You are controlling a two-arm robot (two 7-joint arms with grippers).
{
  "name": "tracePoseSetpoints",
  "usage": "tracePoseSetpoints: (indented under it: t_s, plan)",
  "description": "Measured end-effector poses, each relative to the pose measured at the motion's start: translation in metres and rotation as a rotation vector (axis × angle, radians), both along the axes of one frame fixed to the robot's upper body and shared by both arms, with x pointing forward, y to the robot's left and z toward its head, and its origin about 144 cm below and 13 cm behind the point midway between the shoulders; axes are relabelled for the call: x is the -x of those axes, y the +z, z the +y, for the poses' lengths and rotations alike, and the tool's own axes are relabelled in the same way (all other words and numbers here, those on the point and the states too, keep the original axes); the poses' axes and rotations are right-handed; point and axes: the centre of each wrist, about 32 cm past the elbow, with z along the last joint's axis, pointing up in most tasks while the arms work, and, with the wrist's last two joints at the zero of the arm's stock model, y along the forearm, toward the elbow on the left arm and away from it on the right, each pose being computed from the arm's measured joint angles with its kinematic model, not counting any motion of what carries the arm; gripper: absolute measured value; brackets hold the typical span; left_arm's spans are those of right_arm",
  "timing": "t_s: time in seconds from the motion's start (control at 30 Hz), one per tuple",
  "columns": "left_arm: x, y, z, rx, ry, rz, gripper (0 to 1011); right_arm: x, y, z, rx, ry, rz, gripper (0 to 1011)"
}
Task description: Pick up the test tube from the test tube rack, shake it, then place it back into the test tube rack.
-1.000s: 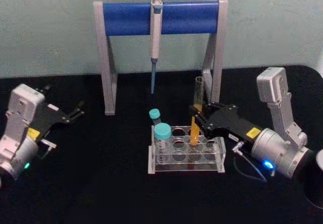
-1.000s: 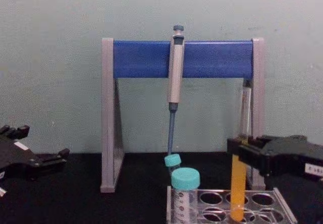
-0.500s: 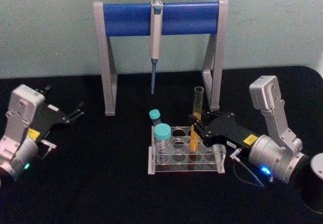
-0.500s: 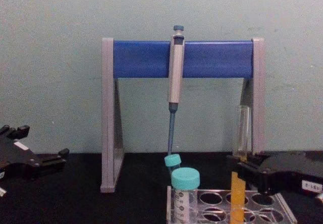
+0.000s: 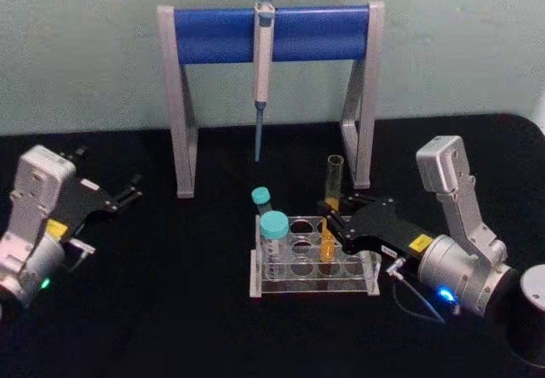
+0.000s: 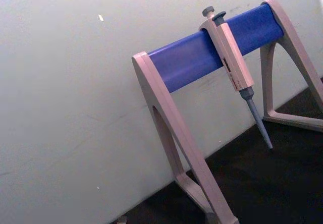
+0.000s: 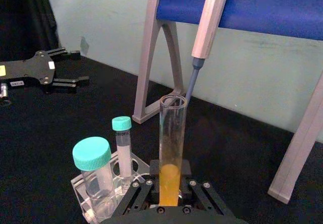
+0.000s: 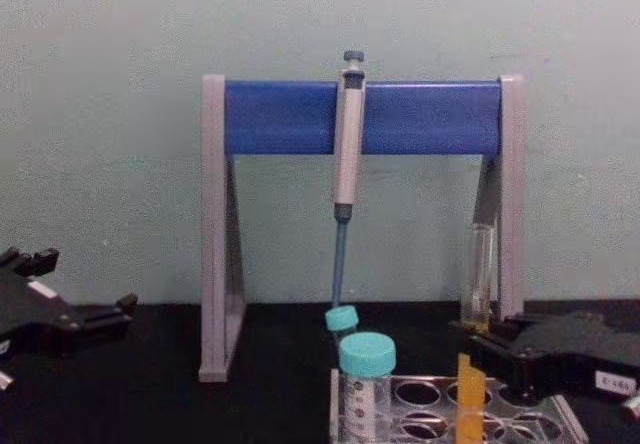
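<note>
Behind the test tube rack (image 5: 313,283), on the black table (image 5: 187,318), stands the tall grey stand (image 5: 213,34) with a blue crossbar. Right gripper (image 5: 332,222) reaches in from the rack's right side, low over its top plate. It carries a yellow label on its body and, seen from the chest, a white one; neither print is legible. Left gripper (image 7: 75,65) sits well left of the rack, fingers spread, holding nothing; its yellow label is also illegible. Grey-blue pipette (image 5: 262,63) hangs from the crossbar behind the rack, tip down. Test tube (image 5: 333,178) is upright, long axis vertical, open mouth up, round end down in a back-row hole toward the rack's right end, with orange-yellow liquid in the lower part. The right gripper's fingers are closed on it from both sides just above the top plate, and the clear upper length rises above them. Two teal-capped vials stand at the rack's left end: wide vial (image 5: 274,225) nearer, narrow vial (image 5: 261,196) behind. Print on the wide vial's wall is too small to read.
</note>
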Motion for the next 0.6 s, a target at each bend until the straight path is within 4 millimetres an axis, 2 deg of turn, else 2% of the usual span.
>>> tracePoseSetpoints:
  t_s: [0.47,0.6]
  plan:
    - [0.0000,0.0000,0.0000,0.000,0.000,0.000,1002,0.0001,0.0002,0.0001,0.003,-0.001,0.000,229]
    - [0.0000,0.0000,0.0000,0.000,0.000,0.000,1002,0.0003,0.0000,0.0000,0.005,-0.001,0.003,328]
